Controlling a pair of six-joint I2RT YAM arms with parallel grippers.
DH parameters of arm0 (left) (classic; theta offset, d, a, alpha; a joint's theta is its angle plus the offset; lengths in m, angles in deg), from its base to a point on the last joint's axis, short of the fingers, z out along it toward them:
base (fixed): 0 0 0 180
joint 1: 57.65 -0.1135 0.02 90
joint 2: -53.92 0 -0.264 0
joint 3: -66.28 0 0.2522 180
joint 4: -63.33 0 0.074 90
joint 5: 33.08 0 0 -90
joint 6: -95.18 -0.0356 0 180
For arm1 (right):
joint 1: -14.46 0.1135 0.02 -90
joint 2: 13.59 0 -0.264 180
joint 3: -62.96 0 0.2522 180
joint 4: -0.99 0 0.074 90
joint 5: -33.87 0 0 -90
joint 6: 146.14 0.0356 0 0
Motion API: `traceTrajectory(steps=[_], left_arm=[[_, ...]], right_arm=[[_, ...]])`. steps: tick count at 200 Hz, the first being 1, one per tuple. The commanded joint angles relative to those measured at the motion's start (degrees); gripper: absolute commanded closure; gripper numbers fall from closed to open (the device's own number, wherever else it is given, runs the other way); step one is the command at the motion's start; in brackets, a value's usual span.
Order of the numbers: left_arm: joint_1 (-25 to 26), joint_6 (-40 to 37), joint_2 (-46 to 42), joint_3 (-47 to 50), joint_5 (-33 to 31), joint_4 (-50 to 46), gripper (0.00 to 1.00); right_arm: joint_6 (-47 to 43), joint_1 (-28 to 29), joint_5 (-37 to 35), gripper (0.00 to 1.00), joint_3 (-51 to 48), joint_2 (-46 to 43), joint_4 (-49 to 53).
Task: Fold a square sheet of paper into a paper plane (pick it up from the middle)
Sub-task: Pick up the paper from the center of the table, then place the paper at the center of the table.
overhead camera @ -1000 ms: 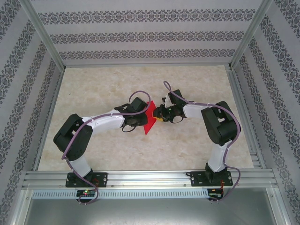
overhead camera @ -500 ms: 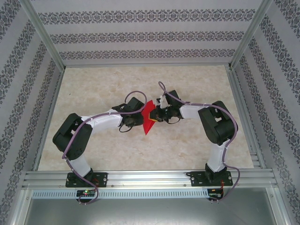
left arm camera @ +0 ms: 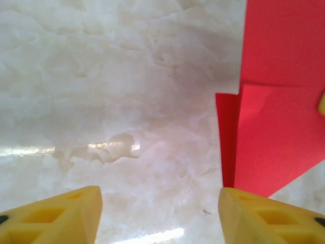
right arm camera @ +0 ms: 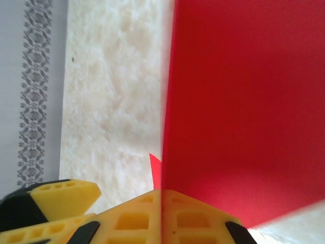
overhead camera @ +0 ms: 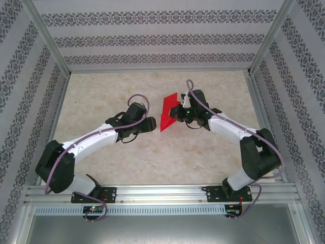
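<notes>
Bright red folded sheet of paper (overhead camera: pixel 168 113) just right of centre in the overhead frame, over pale marbled tabletop (overhead camera: pixel 101 96), right gripper (overhead camera: pixel 178 109) pinched closed on its right edge, left gripper (overhead camera: pixel 153 123) spread wide, empty, beside the paper's lower left tip

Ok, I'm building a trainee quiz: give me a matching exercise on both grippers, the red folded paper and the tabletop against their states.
Things:
1. left gripper
2. right gripper
3. thin bright red folded paper
4. smooth stone-look table

States:
A. marbled beige
B. open, holding nothing
C. shut on the paper
D. creased, with a pointed tip

Pairs: 1-B, 2-C, 3-D, 4-A
</notes>
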Motion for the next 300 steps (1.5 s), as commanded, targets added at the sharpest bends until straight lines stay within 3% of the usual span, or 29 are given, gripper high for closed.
traceTrajectory(steps=[1,28,63,102,156,257,300], left_arm=[[-0.79,-3.64,-3.17,1.97,-0.04,3.39,0.33],[-0.8,-8.07,-4.11,4.24,2.68,7.46,0.3],[-0.28,-18.72,-0.06,2.5,7.11,9.53,0.3],[0.15,-27.36,4.94,5.21,12.34,22.15,0.32],[2.31,-36.0,12.03,4.21,10.74,27.03,0.38],[4.58,-42.82,19.38,8.26,13.67,40.75,0.46],[5.07,-43.66,19.29,11.31,11.55,44.51,0.51]], right_arm=[[4.09,2.04,-7.26,0.95,-1.08,-1.95,2.83],[8.14,4.3,-11.43,0.95,-1.16,-1.18,2.44],[14.46,4.63,-10.48,0.95,-1.17,3.8,-0.78],[19.89,5.25,-13.17,0.93,-2.49,6.62,-2.37],[25.47,5.12,-12.13,0.91,-2.67,8.8,-0.59],[31.54,3.48,-8.51,0.94,-1.99,9.34,2.79],[31.77,3.14,-7.07,0.94,-1.27,9.27,3.3]])
